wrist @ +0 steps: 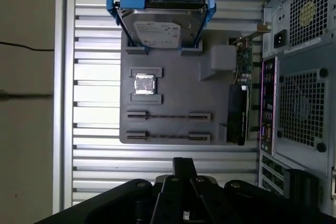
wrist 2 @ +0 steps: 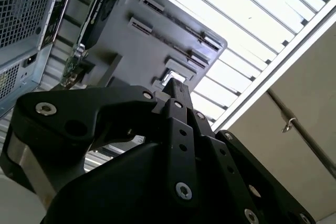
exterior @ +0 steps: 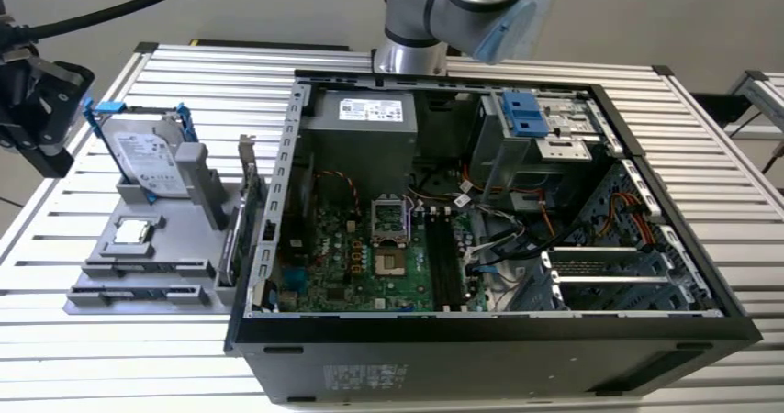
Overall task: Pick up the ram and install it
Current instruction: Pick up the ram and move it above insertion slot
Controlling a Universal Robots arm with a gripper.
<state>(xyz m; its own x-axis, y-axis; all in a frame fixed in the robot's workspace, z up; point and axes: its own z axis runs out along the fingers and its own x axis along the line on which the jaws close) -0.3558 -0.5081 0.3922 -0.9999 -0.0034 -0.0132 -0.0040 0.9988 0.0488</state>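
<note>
The end effector (wrist: 184, 163) hangs over the worktop (wrist: 157, 156) just off the gray tray (wrist: 178, 87). Its fingers are drawn together, gripping nothing. The ram (wrist: 168, 136) lies slotted in that tray's nearest edge.

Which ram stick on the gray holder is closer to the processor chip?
The ram in the slot right beside the processor chip; the other ram lies along the holder's edge.

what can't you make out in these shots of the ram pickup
- ram: edge-on in the grey fixture in the first wrist view, chips hidden.
- gripper: its body covers part of the fixture in the second wrist view.
- memory slots in the computer case: out of sight in both wrist views.
</note>
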